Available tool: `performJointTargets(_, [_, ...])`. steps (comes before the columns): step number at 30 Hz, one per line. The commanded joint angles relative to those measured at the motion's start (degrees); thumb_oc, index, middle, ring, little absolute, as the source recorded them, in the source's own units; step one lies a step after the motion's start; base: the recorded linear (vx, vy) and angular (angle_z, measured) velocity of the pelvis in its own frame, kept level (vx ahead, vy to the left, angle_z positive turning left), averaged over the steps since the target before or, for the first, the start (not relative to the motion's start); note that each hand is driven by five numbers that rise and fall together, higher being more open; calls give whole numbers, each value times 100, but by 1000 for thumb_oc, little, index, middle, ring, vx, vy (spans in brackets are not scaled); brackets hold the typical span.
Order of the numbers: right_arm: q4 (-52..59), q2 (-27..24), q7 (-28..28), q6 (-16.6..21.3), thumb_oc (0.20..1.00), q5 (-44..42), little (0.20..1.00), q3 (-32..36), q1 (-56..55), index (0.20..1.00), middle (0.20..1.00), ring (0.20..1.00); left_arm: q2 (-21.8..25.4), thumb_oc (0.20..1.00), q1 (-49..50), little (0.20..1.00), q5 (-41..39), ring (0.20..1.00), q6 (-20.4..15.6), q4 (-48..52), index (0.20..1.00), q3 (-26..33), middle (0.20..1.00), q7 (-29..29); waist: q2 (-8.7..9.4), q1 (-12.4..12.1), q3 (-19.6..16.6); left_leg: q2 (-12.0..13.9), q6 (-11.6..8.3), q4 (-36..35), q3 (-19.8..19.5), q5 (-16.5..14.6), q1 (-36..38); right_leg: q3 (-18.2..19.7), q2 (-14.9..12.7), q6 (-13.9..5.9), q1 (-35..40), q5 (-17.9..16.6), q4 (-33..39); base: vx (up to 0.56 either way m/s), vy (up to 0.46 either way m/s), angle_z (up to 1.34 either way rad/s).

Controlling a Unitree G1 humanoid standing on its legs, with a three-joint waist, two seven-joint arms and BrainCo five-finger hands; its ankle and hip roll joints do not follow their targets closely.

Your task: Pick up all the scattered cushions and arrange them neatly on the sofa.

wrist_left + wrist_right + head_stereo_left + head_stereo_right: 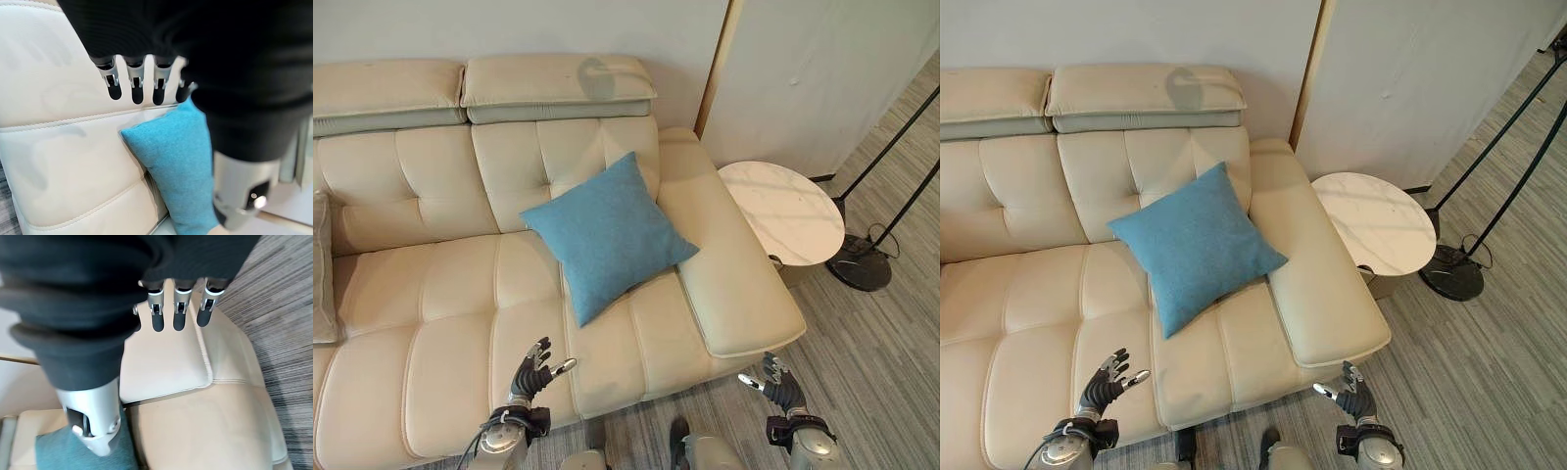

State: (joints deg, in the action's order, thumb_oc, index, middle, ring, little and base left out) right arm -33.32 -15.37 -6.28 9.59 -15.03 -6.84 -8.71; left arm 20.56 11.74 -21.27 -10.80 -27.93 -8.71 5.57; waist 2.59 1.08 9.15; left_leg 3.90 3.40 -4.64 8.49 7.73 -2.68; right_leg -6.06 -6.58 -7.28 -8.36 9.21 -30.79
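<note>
This is a living room in a home. A cream leather sofa (509, 284) with tufted seats and padded headrests stands against a plain pale wall (509, 29). At two o'clock from it sits a small round marble-topped side table (781, 211), and at three o'clock the round black base of a floor lamp (862, 262) rests on grey striped flooring (891, 362).

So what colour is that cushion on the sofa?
The cushion is plain blue, clearest in the left eye view.
</note>
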Motion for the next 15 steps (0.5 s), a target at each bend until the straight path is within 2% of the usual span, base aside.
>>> performJointTargets(1, [339,-62,127,185,1000,-329,1000,-115,73,1000,1000,1000,45,1000,-27,1000,-25,1000,-169,196,1000,153,1000,-73,37,-15,-235,-459,-101,-36,-336,-571,-43,137,263,78,910,-225,1427,-135,-222,-9])
performJointTargets(2, [348,-76,140,175,1000,-325,1000,-171,90,1000,1000,1000,28,1000,-15,1000,-81,1000,-171,205,1000,197,1000,-59,48,-75,-228,-436,-158,-36,-357,-478,-114,69,307,149,1119,-73,1782,-289,-377,-19])
performJointTargets(3, [287,-101,155,176,1000,-346,1000,-299,121,1000,1000,1000,-25,1000,-77,1000,-174,1000,-182,143,1000,224,1000,-8,46,-95,-238,-367,-298,-36,-372,-227,-332,34,467,307,1273,46,2407,-351,-402,-22])
performJointTargets(5, [375,-216,146,171,1000,-297,1000,-369,161,1000,1000,1000,-31,1000,-154,1000,-238,1000,-160,114,1000,163,1000,4,-24,-68,-160,-280,-476,-36,-456,7,-448,46,632,440,1253,73,2565,-348,-347,5])
performJointTargets(8, [547,-402,160,164,1000,-227,1000,-379,131,1000,1000,1000,-80,1000,-170,1000,-231,1000,-99,125,1000,92,1000,-15,-152,17,12,-147,-642,-36,-572,167,-623,-96,801,564,1205,46,2695,-335,-266,29])
performJointTargets(11, [450,-438,163,164,1000,-241,1000,-371,133,1000,1000,1000,-131,1000,-216,1000,-265,1000,-69,70,1000,19,1000,-69,-199,78,112,-119,-685,-36,-539,101,-668,-214,810,598,1190,28,2729,-266,-177,24])
performJointTargets(12, [417,-473,116,134,1000,-203,1000,-378,154,1000,1000,1000,-189,1000,-266,1000,-372,1000,-45,8,1000,-28,1000,-119,-208,115,177,-89,-677,-36,-345,80,-647,-319,760,612,1189,-52,2782,-161,-92,21])
performJointTargets(13, [417,-473,116,134,1000,-203,1000,-378,155,1000,1000,1000,-189,1000,-267,1000,-372,1000,-45,7,1000,-28,1000,-119,-207,116,182,-89,-677,-36,-346,80,-642,-320,760,612,1196,-53,2785,-328,-183,38])
performJointTargets(14, [383,-506,195,98,1000,-193,1000,-429,169,1000,1000,1000,-211,1000,-233,1000,-397,1000,-64,11,1000,-17,1000,-215,-118,83,173,-119,-578,550,-274,-153,-492,-288,643,629,1195,-244,2918,-202,-105,36])
performJointTargets(15, [382,-517,240,72,1000,-185,1000,-456,166,1000,1000,1000,-213,1000,-196,1000,-375,1000,-59,-11,1000,-16,1000,-248,-88,76,130,-158,-540,821,-339,-322,-487,-282,597,622,1188,-301,2973,-268,-129,12])
